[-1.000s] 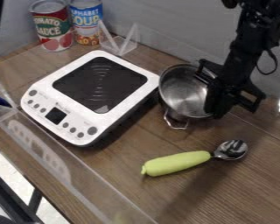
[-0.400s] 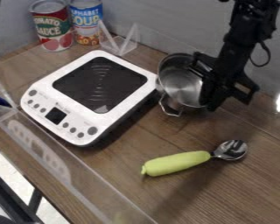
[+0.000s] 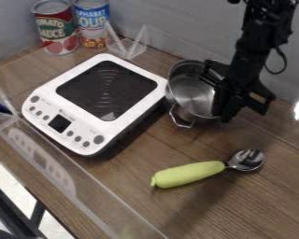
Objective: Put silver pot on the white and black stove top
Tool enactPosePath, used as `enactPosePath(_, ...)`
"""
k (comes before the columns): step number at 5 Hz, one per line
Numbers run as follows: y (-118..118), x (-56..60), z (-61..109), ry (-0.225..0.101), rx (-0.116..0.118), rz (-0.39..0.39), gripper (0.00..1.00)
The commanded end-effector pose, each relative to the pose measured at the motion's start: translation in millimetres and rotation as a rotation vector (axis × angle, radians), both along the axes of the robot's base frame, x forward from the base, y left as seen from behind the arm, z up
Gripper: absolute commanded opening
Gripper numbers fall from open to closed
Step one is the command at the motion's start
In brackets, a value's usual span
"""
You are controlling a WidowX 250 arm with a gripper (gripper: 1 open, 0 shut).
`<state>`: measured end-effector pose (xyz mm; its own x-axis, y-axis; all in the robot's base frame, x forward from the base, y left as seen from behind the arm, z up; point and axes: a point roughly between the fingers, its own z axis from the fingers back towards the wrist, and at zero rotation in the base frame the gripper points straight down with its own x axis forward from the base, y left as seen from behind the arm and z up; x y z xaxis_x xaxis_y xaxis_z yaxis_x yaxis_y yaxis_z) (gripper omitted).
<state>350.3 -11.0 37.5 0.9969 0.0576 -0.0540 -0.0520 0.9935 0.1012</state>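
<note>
The silver pot (image 3: 192, 93) is held tilted slightly above the wooden table just right of the white and black stove top (image 3: 94, 100). It is round and shiny, with a small handle at its near side. My black gripper (image 3: 223, 95) comes straight down at the pot's right rim and is shut on that rim. One finger (image 3: 217, 80) shows against the pot's inner right wall; the arm hides the rest of that side. The stove top's black glass surface is bare, with its buttons along the near-left edge.
Two labelled tin cans (image 3: 72, 25) stand at the back left behind the stove top. A spoon with a yellow-green handle (image 3: 205, 170) lies in front of the pot. A clear plastic barrier (image 3: 64, 173) runs along the table's near-left edge.
The gripper has closed onto the pot's right rim. Pot and gripper have shifted slightly towards the back and left of the picture.
</note>
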Motion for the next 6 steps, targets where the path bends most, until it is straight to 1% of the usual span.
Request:
enactPosePath(1,-1.7,4.1,22.5,-0.067,-0.013,0.014,0.0)
enactPosePath(3,-10.8,7.9,22.7,-0.061,-0.018,0.018,0.0)
enactPosePath(6,-9.2,6.0,17.6,-0.035,-0.026,0.025,0.0)
